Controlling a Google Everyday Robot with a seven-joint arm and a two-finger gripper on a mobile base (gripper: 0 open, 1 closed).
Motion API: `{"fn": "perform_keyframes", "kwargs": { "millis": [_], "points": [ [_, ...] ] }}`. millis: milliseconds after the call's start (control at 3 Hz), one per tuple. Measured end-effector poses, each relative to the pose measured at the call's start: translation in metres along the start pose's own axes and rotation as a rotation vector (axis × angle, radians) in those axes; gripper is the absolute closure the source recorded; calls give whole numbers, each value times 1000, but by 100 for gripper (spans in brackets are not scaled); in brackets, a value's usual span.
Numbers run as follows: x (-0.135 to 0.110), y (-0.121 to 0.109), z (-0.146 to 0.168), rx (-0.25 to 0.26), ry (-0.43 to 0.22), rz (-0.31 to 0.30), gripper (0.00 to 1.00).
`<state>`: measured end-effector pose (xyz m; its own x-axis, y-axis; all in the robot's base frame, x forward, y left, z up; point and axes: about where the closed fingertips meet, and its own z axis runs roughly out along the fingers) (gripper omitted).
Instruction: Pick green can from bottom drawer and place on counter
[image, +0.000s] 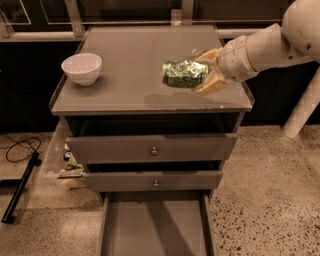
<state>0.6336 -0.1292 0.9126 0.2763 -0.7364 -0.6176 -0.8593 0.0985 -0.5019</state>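
The pincer (204, 71), two tan, rounded fingers at the end of a smooth white, jointed arm (270, 42), reaches in from the right edge of the bench and pinches a small shiny green can (184, 74) with pale mottled print. The green can lies on its side, one finger (209, 53) above it and the other below, over the right half of the bench near the front right corner. A soft dark shadow (165, 101) lies on the surface beneath it, close to the front edge.

The bench (125, 92) is a flat, matte grey rectangular top with pale chipped edges. A round, glossy white bowl (81, 68) stands near its left edge.

Below the front edge, two grey drawer fronts each carry a small metal knob (154, 150). The bottom drawer (155, 227) is pulled out: a wide, shallow grey tray with a flat floor and thin side walls. The speckled stone floor (260, 200) spreads to the right, and a thin black cable (17, 148) curls on the left.
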Motion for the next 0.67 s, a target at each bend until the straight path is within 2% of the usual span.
{"fn": "perform_keyframes", "kwargs": {
  "millis": [333, 667],
  "points": [
    [1, -28, 13, 6, -28, 56, 100],
    [12, -44, 15, 73, 31, 160, 100]
  ]
}}
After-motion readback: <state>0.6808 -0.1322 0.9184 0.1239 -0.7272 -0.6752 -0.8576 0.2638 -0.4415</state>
